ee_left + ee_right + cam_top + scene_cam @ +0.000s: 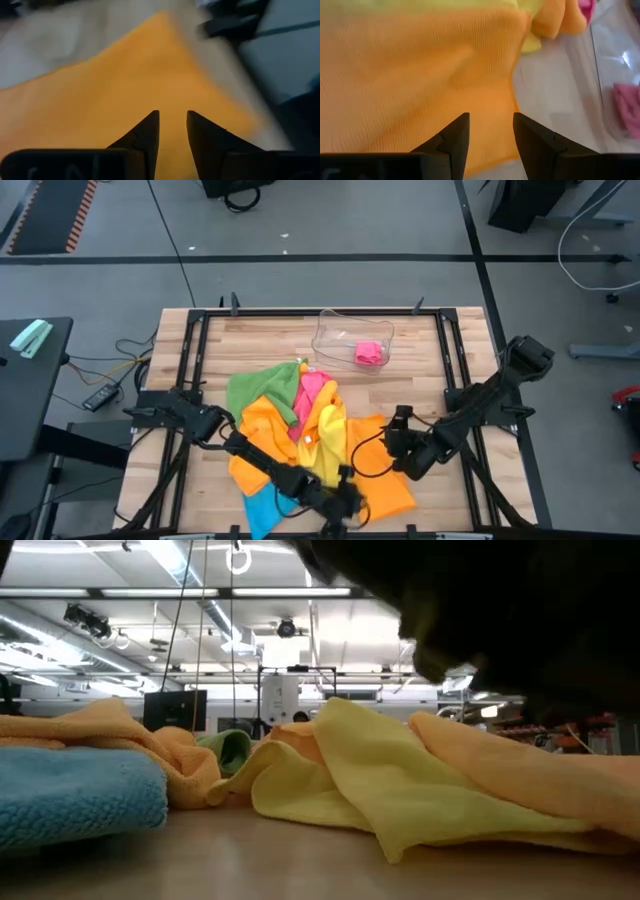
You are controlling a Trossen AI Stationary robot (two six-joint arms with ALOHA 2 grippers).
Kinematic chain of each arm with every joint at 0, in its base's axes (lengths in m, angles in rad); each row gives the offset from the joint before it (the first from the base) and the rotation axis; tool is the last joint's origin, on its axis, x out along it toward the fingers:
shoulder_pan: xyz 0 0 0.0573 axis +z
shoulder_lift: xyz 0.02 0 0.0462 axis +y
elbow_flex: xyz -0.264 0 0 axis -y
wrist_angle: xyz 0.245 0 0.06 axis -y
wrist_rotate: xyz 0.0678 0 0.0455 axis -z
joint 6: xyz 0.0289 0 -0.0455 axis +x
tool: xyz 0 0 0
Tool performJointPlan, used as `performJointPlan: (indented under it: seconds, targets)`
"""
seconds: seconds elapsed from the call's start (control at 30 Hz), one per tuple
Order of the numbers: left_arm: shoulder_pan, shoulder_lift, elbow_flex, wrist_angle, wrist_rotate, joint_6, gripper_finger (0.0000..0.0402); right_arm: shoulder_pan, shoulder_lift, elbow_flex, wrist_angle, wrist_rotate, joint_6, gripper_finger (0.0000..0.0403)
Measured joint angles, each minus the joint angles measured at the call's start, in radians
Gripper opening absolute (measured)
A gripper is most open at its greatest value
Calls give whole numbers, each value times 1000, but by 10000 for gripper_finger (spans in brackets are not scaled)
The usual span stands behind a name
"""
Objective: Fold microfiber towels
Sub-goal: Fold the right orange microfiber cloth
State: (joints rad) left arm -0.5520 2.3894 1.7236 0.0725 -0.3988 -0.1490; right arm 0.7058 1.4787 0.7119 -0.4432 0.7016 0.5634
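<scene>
Your microfiber towels (300,430) lie heaped mid-counter (420,345), the orange towel (385,480) spread nearest the front edge; the left end effector (173,131) grips it, and the right end effector (491,131) hovers over it with fingers parted, gripping nothing. Close carelessly and you may pinch the yellow towel (350,770) overlapping it (layers tangle easily); pulling then would drag the heap.

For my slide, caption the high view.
Both grippers over an orange towel beside heaped microfiber towels.
</scene>
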Motion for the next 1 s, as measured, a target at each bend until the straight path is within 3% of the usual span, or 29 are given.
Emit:
performJointPlan:
  seconds: [0.27, 0.4, 0.73, 1.0]
  targets:
    - [-15, 17, 0, -91, 141, -157, 107, 11, -3, -9, 31, -58, -18, 160]
    - [-36, 19, 0, -116, 129, -185, 107, 10, -3, -37, 88, -53, -46, 160]
    - [-45, 17, 0, -137, 132, -201, 107, -2, -3, -195, 489, -89, -170, 160]
    - [-44, 17, 0, -140, 141, -206, 107, -106, -3, -313, 492, -74, -99, 151]
